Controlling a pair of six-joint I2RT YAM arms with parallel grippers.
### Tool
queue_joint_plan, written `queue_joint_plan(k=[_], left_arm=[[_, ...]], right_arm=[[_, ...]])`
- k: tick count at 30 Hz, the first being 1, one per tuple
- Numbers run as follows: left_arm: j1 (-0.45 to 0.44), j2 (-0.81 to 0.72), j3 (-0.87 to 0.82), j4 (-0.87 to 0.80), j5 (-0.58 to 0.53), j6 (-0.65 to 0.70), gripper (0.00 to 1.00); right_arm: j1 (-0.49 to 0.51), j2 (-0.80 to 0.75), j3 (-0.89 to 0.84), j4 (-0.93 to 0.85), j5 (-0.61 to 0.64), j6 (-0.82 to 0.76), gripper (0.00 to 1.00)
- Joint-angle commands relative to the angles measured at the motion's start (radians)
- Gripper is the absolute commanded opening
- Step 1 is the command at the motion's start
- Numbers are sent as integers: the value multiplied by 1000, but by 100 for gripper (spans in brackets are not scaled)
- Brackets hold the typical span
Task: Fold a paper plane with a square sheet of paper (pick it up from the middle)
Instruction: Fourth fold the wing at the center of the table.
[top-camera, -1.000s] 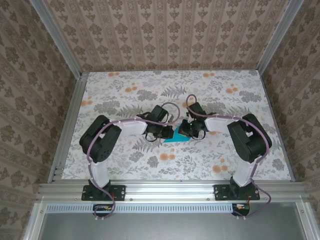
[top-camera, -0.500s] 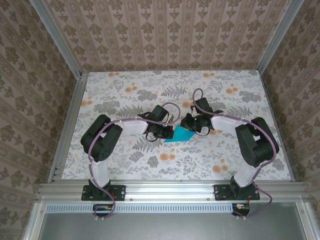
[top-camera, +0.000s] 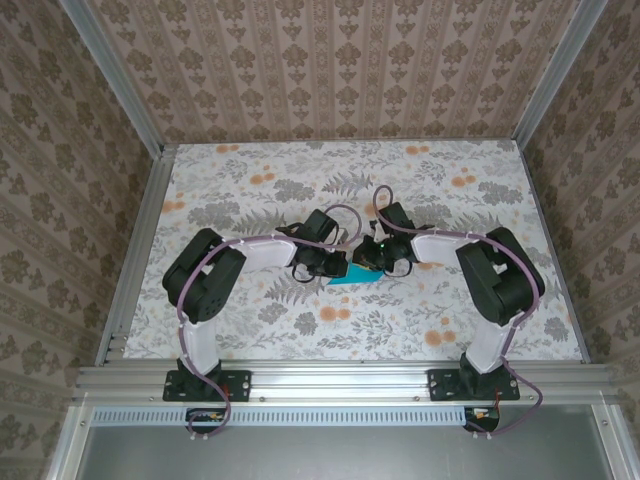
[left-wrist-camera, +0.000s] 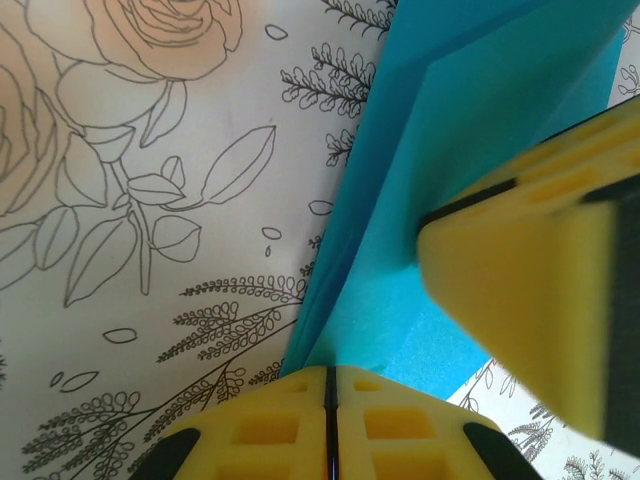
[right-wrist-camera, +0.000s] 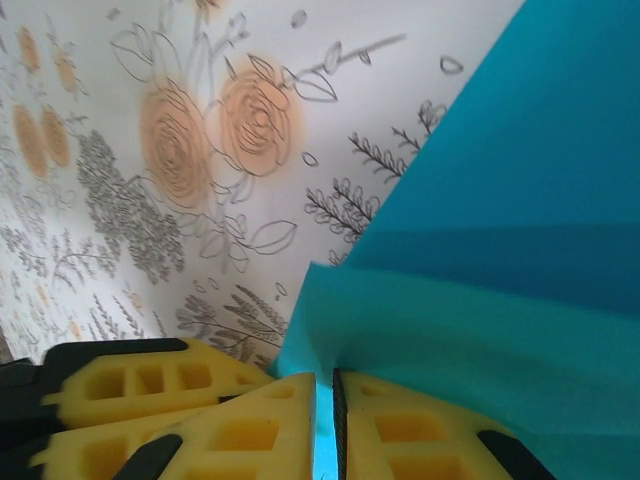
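Both the left gripper (top-camera: 334, 263) and the right gripper (top-camera: 368, 259) are at the part-folded turquoise sheet of paper (top-camera: 351, 281) at mid-table (top-camera: 300, 180), jaws nearly shut, seemingly holding its layers aligned for creasing.

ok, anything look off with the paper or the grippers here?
Nothing stands out. The blue paper is partly folded, its layers showing in both wrist views, with no tear or crumple visible. The left gripper and right gripper are each nearly shut at an edge of it, crowded close together, which fits a fold under way.
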Motion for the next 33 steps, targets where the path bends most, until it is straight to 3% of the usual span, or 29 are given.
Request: queue_joint_plan(k=[1, 10, 33], left_arm=[[-11, 44, -1, -78, -20, 18, 10], [-12, 48, -3, -135, -50, 39, 10], [-14, 64, -19, -165, -34, 55, 10]], right_arm=[[5, 22, 17, -5, -25, -8, 15], [-29, 26, 5, -56, 57, -48, 14], [-259, 26, -62, 36, 57, -89, 14]])
